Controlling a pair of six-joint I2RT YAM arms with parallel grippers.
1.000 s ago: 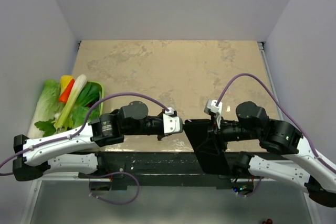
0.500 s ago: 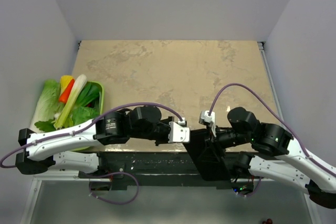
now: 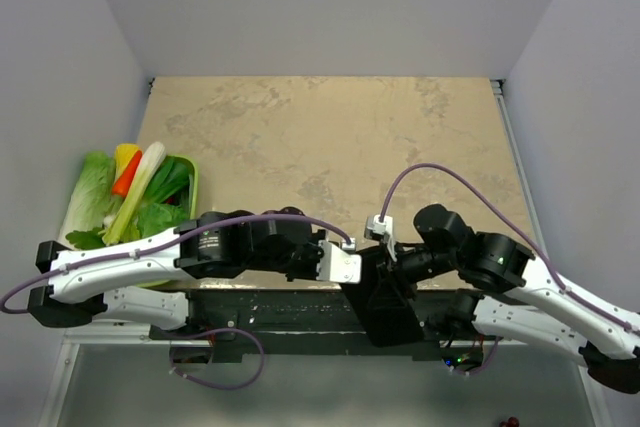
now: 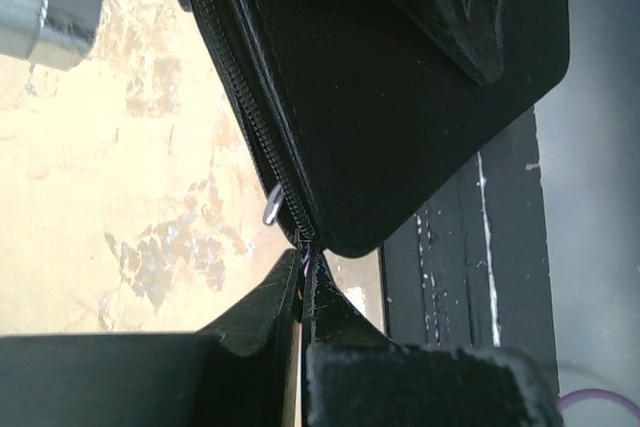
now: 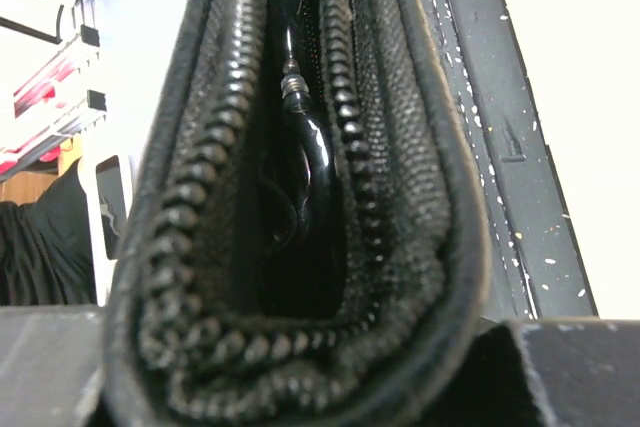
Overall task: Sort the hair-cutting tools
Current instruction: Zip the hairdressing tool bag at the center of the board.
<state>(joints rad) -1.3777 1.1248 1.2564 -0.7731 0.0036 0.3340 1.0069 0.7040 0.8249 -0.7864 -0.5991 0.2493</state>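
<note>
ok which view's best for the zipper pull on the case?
Left wrist: the silver zipper pull hangs off the black case, clear against the pale table. Right wrist looks at the case edge-on, showing zipper teeth but no clear pull. Top external: just a dark shape.

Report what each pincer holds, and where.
Right pincer clamps the black case across its zippered edge. Left pincer seems to pinch the zipper end at its corner.

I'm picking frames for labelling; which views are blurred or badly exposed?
Top external: sharp, evenly lit. Left wrist: case sharp but dark, table bright. Right wrist: case's nearest zip teeth blurred, background top right blown out white.
</note>
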